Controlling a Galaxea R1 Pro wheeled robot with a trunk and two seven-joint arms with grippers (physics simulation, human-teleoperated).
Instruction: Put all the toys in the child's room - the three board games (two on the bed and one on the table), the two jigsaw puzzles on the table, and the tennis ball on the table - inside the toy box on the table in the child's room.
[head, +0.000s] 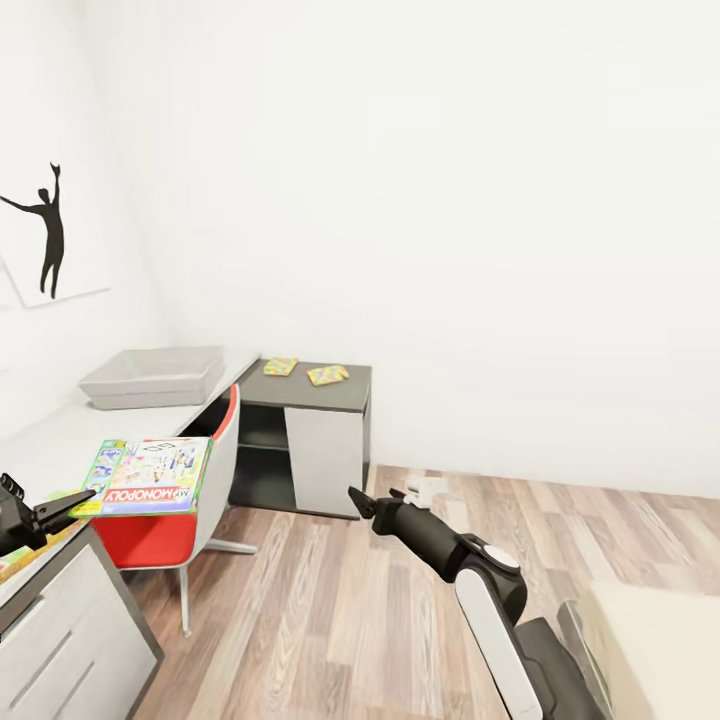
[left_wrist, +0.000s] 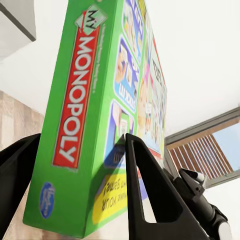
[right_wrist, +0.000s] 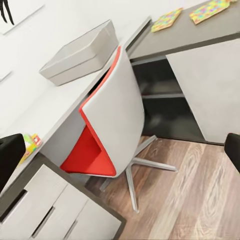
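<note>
White-walled kid's room: toy box (head: 152, 376) on desk (head: 60, 440) at 10 o'clock looks empty. Left gripper (head: 75, 500) clamps Monopoly box (head: 150, 475) above chair (head: 195, 500). Right gripper (head: 362, 497) open, holds nothing. Two puzzles (head: 304, 371) wait on cabinet (head: 320, 450) at 12. Task barely begun

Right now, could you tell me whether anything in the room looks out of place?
Only the green Monopoly box: it hangs above the red-and-white swivel chair, clamped by the left gripper rather than resting on furniture.
</note>
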